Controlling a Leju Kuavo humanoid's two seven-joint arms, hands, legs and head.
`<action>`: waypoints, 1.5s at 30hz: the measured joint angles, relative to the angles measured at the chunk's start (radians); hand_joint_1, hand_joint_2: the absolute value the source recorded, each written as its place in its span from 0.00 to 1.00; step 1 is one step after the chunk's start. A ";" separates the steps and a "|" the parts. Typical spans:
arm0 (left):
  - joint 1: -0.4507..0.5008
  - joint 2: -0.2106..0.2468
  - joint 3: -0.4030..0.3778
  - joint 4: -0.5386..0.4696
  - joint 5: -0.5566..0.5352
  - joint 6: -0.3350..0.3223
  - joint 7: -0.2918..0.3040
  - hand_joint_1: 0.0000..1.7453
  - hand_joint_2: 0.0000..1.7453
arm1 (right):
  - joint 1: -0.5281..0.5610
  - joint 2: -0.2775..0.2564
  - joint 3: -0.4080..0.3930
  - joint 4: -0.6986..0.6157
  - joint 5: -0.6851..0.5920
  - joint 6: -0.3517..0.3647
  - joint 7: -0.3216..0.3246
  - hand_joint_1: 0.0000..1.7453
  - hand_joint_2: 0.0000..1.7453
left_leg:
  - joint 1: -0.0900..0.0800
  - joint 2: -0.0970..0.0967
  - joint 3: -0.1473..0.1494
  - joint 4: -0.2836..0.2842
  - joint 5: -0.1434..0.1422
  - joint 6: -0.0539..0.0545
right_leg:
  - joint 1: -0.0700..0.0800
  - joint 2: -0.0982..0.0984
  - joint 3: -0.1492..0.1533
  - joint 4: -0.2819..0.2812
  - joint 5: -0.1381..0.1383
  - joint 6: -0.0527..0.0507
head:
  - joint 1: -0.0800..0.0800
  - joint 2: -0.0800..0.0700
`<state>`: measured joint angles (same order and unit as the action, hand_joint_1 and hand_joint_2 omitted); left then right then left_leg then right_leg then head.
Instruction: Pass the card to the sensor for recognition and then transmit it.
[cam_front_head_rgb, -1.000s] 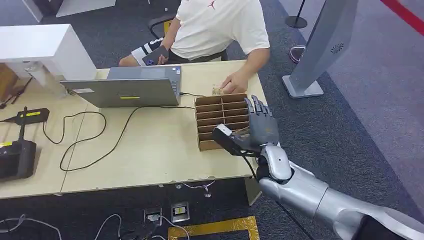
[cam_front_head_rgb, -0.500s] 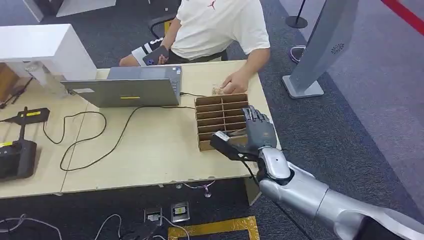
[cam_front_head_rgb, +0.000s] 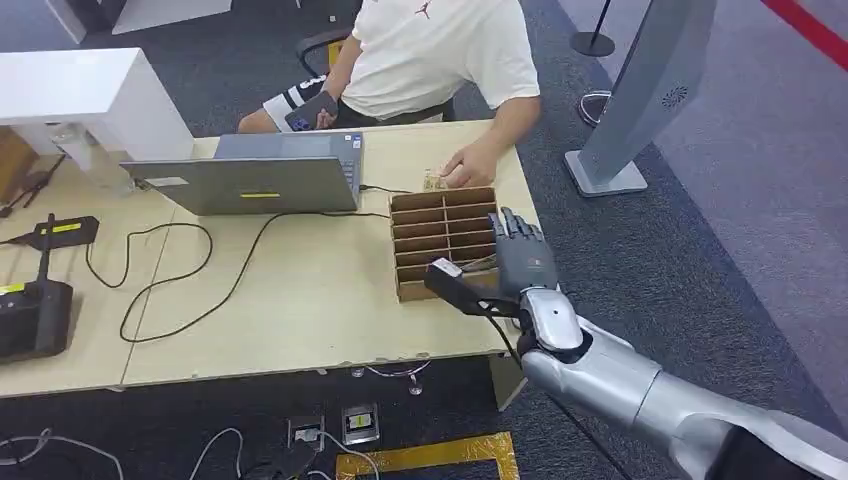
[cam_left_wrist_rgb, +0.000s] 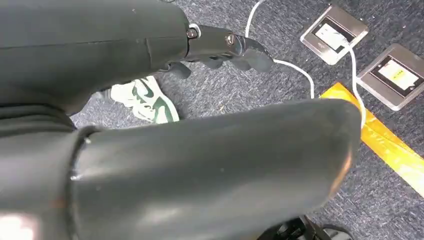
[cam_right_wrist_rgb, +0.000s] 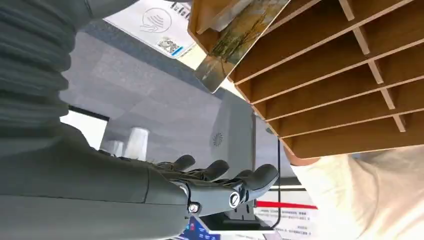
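A light wooden table (cam_front_head_rgb: 300, 300) carries an open grey laptop (cam_front_head_rgb: 250, 180) whose black cable (cam_front_head_rgb: 200, 290) loops across the top. A black device with a yellow label (cam_front_head_rgb: 60, 232) lies near the far-left edge. A person in a white T-shirt (cam_front_head_rgb: 440, 50) sits behind the table, one hand (cam_front_head_rgb: 470, 165) resting on it. A grey slanted floor stand (cam_front_head_rgb: 640, 90) rises from dark carpet beside the table. Two metal floor sockets (cam_left_wrist_rgb: 360, 50) sit by yellow tape (cam_left_wrist_rgb: 385, 145).

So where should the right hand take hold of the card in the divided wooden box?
Probably by the free corner of the card, which leans out past the wall of the wooden box at the end nearest the robot. The rest sits inside a slot, so the right hand, beside that end, should pinch it across its flat faces from the robot's side.
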<state>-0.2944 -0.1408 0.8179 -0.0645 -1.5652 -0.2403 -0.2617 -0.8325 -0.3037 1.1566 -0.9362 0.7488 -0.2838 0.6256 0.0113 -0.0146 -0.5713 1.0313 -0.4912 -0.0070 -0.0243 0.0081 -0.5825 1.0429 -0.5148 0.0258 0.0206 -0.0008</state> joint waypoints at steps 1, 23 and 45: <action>0.000 0.000 0.000 0.000 0.000 0.000 0.000 0.00 0.00 | -0.003 0.000 0.000 0.004 0.002 0.000 0.001 0.00 1.00 | 0.000 0.000 0.000 0.000 0.000 0.000 | 0.000 0.000 0.000 0.000 0.000 0.000 | 0.000 0.000; -0.004 -0.003 -0.024 0.000 0.000 0.000 0.007 0.00 0.00 | -0.030 0.011 0.021 0.089 -0.014 0.042 0.000 0.00 1.00 | 0.000 0.000 0.000 0.000 0.000 0.000 | 0.000 0.000 0.000 0.000 0.000 0.000 | 0.000 0.000; -0.008 -0.003 -0.024 0.000 0.000 0.000 0.018 0.00 0.00 | -0.030 0.024 0.042 0.104 -0.053 0.044 -0.026 1.00 1.00 | 0.000 0.000 0.000 0.000 0.000 0.000 | 0.000 0.000 0.000 0.000 0.000 0.000 | 0.000 0.000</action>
<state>-0.3023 -0.1434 0.7935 -0.0645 -1.5652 -0.2403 -0.2441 -0.8623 -0.2800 1.1990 -0.8320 0.6958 -0.2395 0.6001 0.0113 -0.0147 -0.5715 1.0313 -0.4912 -0.0069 -0.0243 0.0077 -0.5824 1.0429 -0.5148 0.0258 0.0206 -0.0008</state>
